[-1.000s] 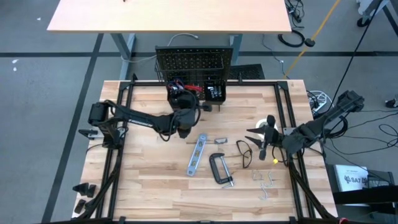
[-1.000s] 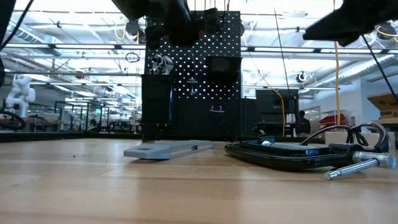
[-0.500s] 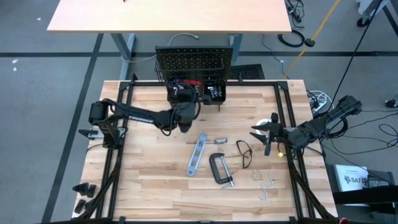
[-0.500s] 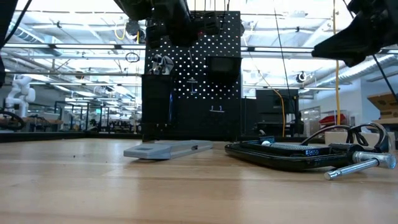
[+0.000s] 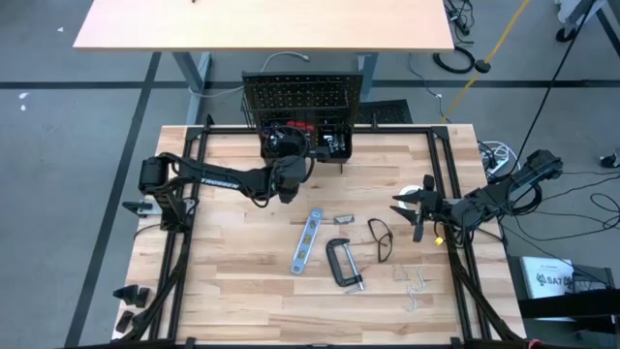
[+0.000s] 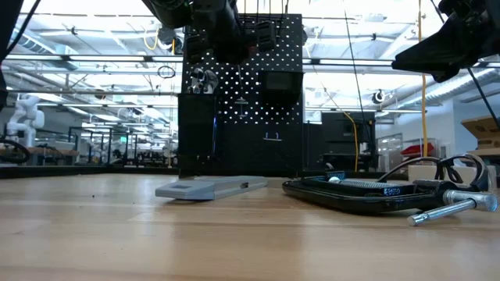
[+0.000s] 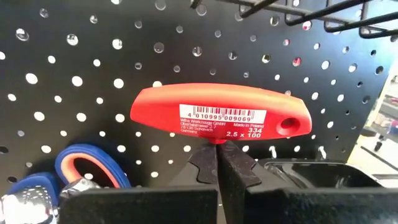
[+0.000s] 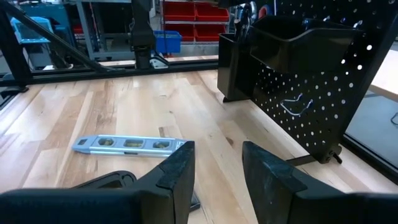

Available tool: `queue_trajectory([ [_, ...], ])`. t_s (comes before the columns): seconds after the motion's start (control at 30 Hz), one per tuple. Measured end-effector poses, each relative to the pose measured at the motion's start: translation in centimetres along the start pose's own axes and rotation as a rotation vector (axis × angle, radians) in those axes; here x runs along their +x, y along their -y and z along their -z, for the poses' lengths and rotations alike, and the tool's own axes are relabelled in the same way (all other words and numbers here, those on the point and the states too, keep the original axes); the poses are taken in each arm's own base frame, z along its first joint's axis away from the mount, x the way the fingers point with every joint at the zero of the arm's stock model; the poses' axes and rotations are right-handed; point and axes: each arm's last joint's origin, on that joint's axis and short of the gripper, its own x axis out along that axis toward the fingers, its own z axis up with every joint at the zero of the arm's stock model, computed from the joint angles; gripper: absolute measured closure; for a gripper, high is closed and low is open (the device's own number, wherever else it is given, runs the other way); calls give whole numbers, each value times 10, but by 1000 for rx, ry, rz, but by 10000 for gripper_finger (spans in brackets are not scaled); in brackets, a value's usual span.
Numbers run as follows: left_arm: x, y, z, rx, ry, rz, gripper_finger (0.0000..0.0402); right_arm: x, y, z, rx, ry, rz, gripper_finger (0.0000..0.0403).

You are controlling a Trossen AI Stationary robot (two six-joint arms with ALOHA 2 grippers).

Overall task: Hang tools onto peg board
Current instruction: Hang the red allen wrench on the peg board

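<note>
Plastic, smooth and red, forms the T-shaped handle of the hex key (image 7: 221,113), its long axis lying crosswise against the perforated black metal peg board (image 7: 93,56); the left gripper (image 7: 217,168) pinches its shank right at the board's face. Beside it hang blue-and-orange looped handles (image 7: 87,171). A black box bin (image 8: 305,43) is mounted low on the board; its contents are hidden. Flat on the pale wooden table (image 5: 232,291) lie a silver bar level (image 5: 307,240) pointing diagonally and a black C-clamp (image 5: 343,263). The right gripper (image 5: 411,206) hovers spread apart near the table's right edge.
</note>
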Motion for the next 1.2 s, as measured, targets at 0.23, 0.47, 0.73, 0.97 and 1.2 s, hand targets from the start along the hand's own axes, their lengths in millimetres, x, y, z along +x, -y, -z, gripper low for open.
queue_trajectory([
  [0.23, 5, -2, 5, 5, -26, 13, 402, 0, 0, 0, 1, 0, 0, 277],
  [0.47, 16, -10, 16, -24, -95, 18, 402, 0, 0, 0, 11, 0, 0, 277],
  [0.73, 22, -14, 20, -15, -130, 24, 402, 0, 0, 0, 9, -1, 1, 277],
  [0.97, 28, -15, 21, -16, -169, 80, 402, 0, 0, 0, 6, -3, 2, 277],
  [1.2, 28, -14, 21, -14, -185, 108, 402, 0, 0, 0, 5, -2, 2, 277],
])
